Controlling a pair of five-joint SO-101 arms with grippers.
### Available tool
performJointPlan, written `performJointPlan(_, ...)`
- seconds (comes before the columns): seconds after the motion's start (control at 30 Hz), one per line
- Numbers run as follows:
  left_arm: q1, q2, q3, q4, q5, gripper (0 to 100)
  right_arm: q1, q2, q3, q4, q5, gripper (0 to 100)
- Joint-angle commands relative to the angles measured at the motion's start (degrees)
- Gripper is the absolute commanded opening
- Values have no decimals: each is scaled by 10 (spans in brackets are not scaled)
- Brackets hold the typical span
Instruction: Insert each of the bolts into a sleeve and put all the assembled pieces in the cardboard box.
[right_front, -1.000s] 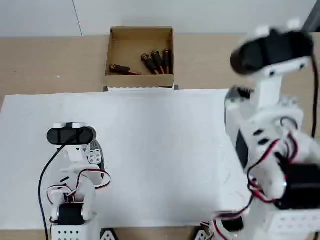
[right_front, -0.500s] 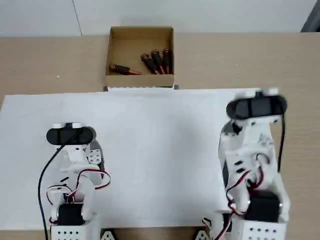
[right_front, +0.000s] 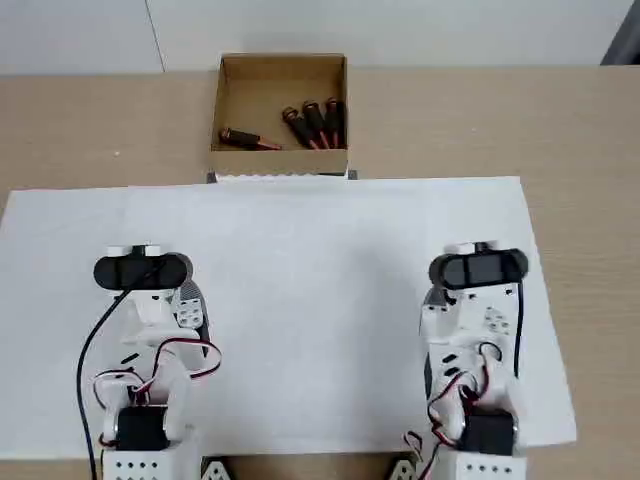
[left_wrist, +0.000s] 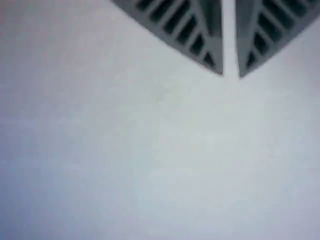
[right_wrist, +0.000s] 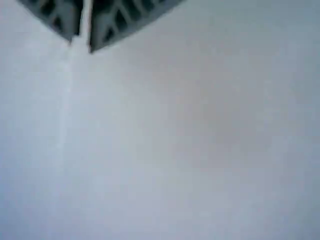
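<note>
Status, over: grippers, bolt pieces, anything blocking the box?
Left gripper shut, empty, over the white sheet; right gripper the same. Four assembled pieces lie in the cardboard box. Plain sheet between arms and box.

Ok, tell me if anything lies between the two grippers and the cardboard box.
Nothing visible does. Plain white sheet lies between both arms and the cardboard box, which holds four assembled pieces. The left gripper and right gripper each hang over that sheet, with nothing in them.

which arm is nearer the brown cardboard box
Left. The left arm rests on the near side, a little left of the brown cardboard box; the right arm is equally far back but farther sideways.
</note>
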Motion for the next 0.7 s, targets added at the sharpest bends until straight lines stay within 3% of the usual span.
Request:
performJointPlan(0.0, -1, -6, -3, 6, -4, 5, 1, -9, 5, -14, -5, 2)
performJointPlan(0.27, -1, -6, -3, 6, -4, 5, 1, -13, 79, -64, -4, 3)
performJointPlan(0.67, -1, -6, -3, 6, -4, 5, 1, -13, 79, -29, -6, 3)
